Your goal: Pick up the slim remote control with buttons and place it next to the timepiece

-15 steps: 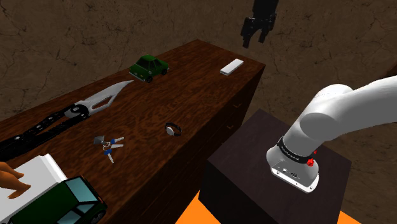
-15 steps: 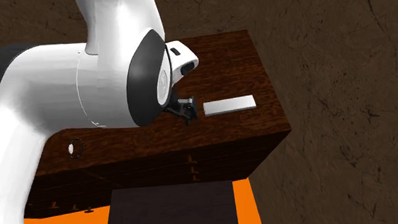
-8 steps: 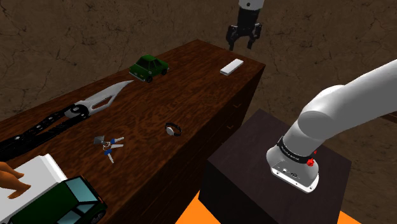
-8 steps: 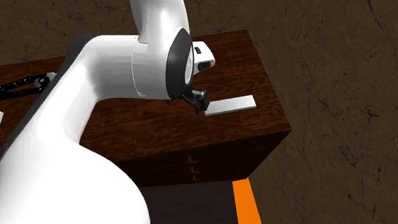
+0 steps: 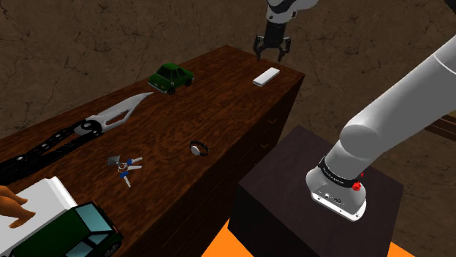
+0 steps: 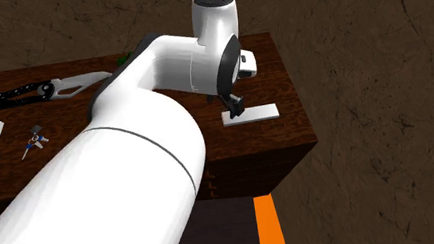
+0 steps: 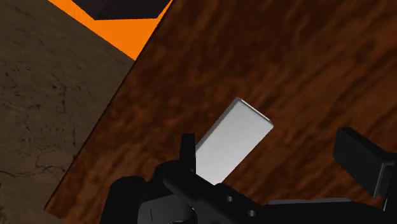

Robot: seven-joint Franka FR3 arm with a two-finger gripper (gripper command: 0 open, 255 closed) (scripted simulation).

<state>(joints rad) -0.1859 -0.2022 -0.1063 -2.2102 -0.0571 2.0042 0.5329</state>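
Note:
The remote (image 5: 266,76) is a slim plain white slab lying near the far corner of the dark wooden dresser top (image 5: 219,109); no buttons can be made out. My black gripper (image 5: 271,50) hangs open just above its near end, not touching it. In the second exterior view the gripper (image 6: 234,108) hovers over the remote's (image 6: 251,114) left end. Seen from the wrist, the remote (image 7: 232,140) lies below the gap of the gripper (image 7: 273,159), nearer one of the fingers (image 7: 186,149). The timepiece, a small dark watch (image 5: 198,148), lies mid-dresser near the front edge.
A green toy car (image 5: 171,77), a long folding knife (image 5: 109,117) and a small bunch of keys (image 5: 124,166) lie on the dresser. A white box (image 5: 36,208) and a larger green car (image 5: 80,234) sit at the near end. The dark stand (image 5: 292,190) is beside the dresser.
The gripper has swung towards the shoulder view's left and come down, from high over the dresser to just above the remote. Its fingers stayed open. Nothing on the dresser moved.

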